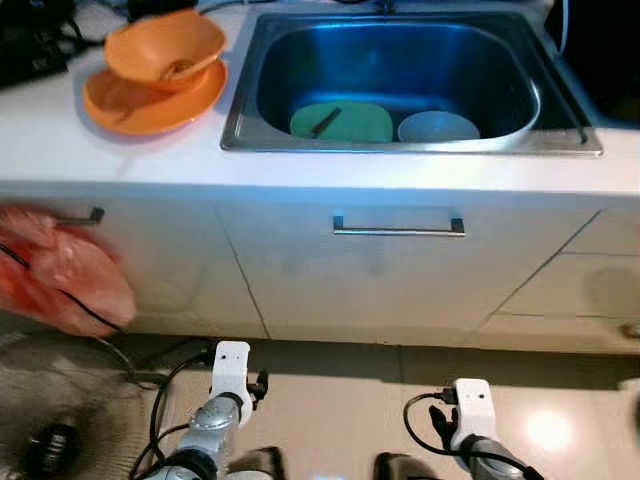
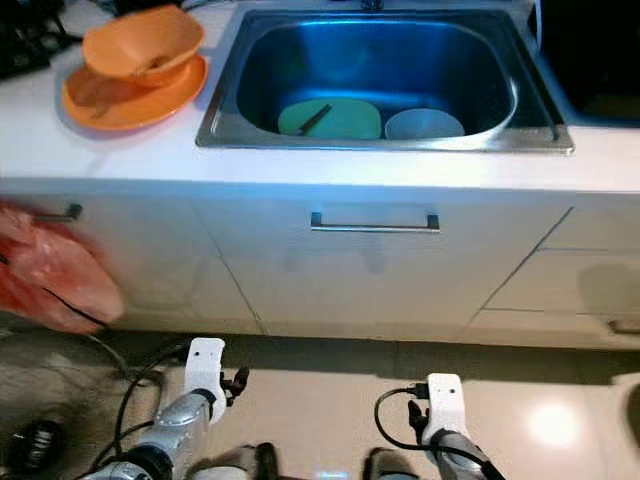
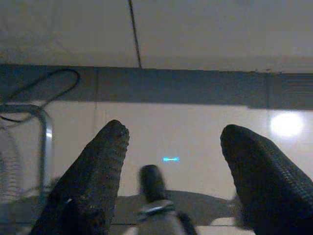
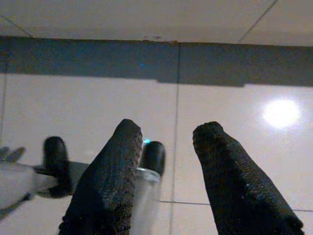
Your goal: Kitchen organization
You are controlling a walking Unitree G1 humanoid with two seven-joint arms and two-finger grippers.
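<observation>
Orange bowl point(image 1: 165, 47): left of sink point(image 1: 250, 130), stacked on plate point(image 1: 150, 102); I judge it light, rigid, slick; grip rim.
Left gripper point(image 3: 171, 161): fingers spread, empty.
Right gripper point(image 4: 168, 156): spread, empty.

No text, label, brand, number or sign can be read anywhere in these views. The sink point(image 1: 560, 140), the orange bowl point(image 1: 165, 45), the cabinet fronts point(image 1: 400, 280) and the floor tiles point(image 4: 98, 107) carry no legible marking.
</observation>
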